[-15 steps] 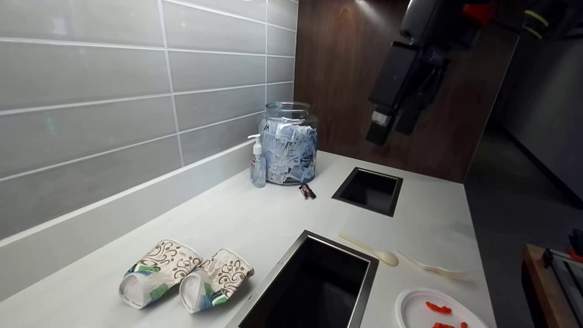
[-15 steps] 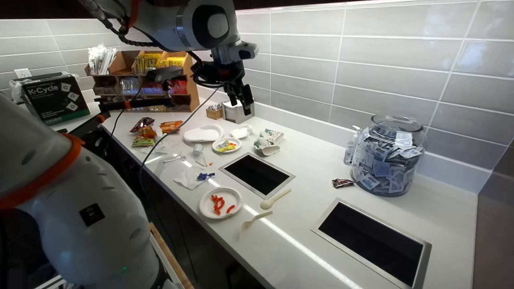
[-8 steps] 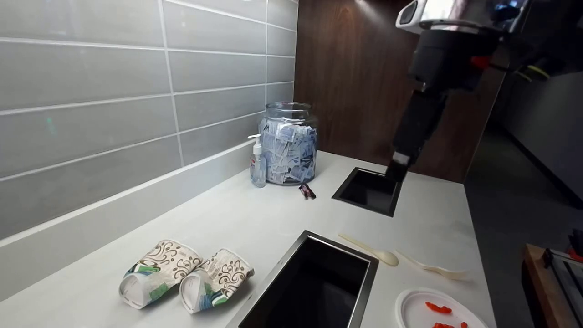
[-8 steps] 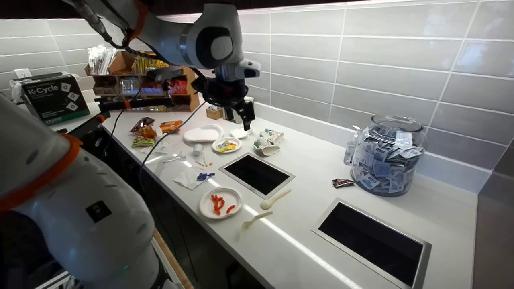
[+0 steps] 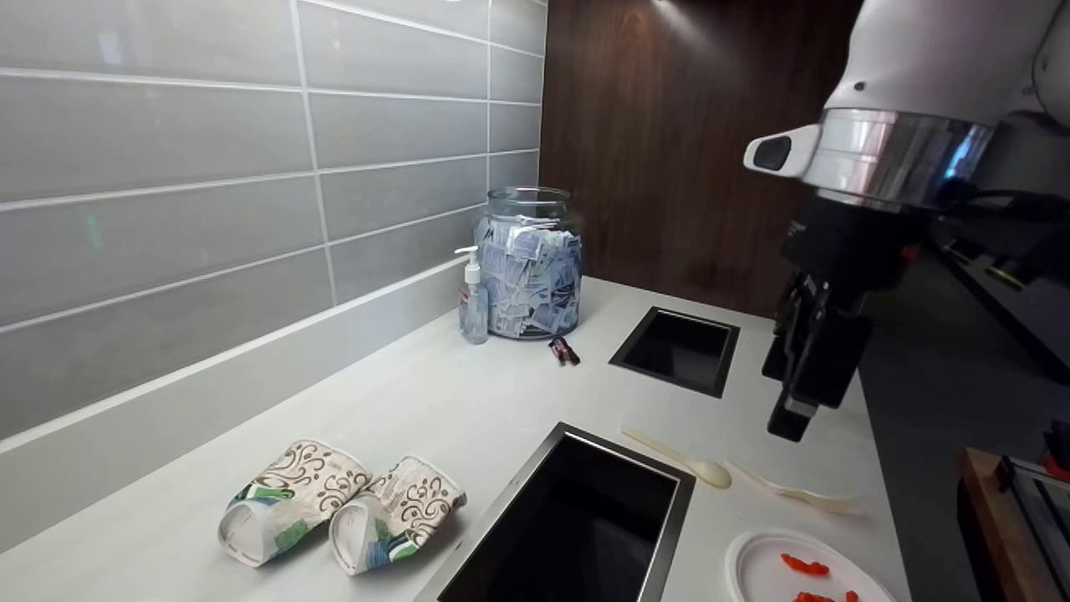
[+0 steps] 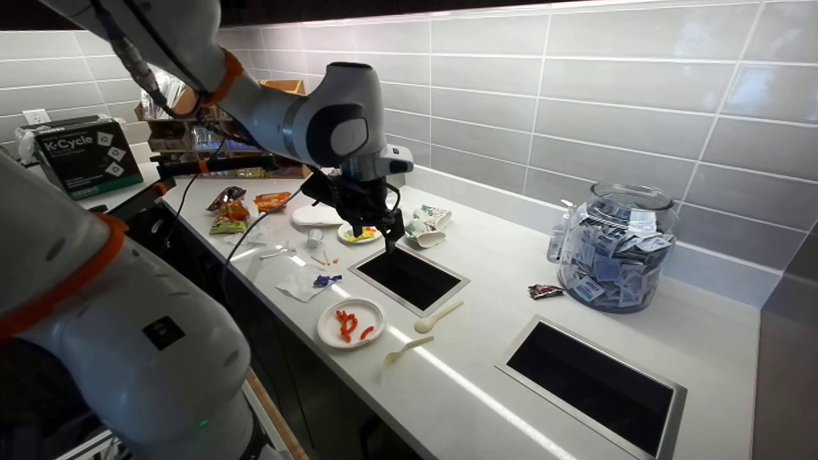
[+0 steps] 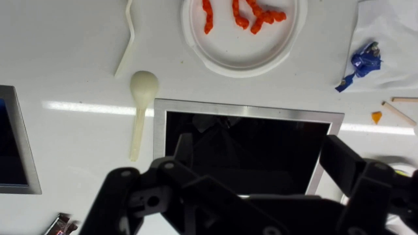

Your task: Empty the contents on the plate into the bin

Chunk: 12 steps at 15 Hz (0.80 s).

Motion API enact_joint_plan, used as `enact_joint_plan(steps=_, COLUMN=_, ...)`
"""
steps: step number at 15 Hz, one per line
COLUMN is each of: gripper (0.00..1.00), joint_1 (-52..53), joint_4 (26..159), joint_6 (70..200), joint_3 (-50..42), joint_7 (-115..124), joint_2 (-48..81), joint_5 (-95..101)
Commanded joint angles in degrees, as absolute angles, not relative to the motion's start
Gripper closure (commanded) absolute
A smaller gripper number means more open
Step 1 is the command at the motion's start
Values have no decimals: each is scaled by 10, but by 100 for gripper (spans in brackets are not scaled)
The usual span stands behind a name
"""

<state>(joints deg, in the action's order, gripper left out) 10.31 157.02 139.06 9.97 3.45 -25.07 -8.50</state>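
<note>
Wrist view: we have lowered our gripper [image 7: 258,151], spread and empty, toward the presumed bin [image 7: 245,111], suggesting a reach for the plate [image 7: 240,49] of red snacks [image 7: 241,22].

Wide-parted gripper [image 7: 259,147] over bin [image 7: 245,111], snacks [image 7: 266,17] on plate [image 7: 240,52]

One large clear-glass jar [image 5: 529,203], holding pale-blue paper packets [image 5: 535,276]. One clear plastic pump bottle [image 5: 474,309], white-topped, just beside it. One dark-red glossy wrapper [image 6: 545,292], near both. Two crumpled brown-scrolled paper cups [image 5: 301,493], on their sides. One cream plastic spoon [image 7: 141,107]. Far back from me, one black K-Cycle cardboard box [image 6: 86,160].
</note>
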Motion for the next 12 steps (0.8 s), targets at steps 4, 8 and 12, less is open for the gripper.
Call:
enact_joint_plan(steps=4, gripper=0, joint_1=118, joint_4=1580, joint_6=1393, joint_3=89, joint_7=21, joint_2=-239, joint_5=-83)
enact_joint_plan(steps=8, gripper=0, joint_1=120, joint_4=1578, joint_6=1393, joint_3=89, joint_7=19, joint_2=-232, joint_5=-84)
enact_joint_plan(steps=12, gripper=0, joint_1=120, joint_4=1578, joint_6=1393, joint_3=88, joint_7=19, joint_2=-232, joint_5=-84)
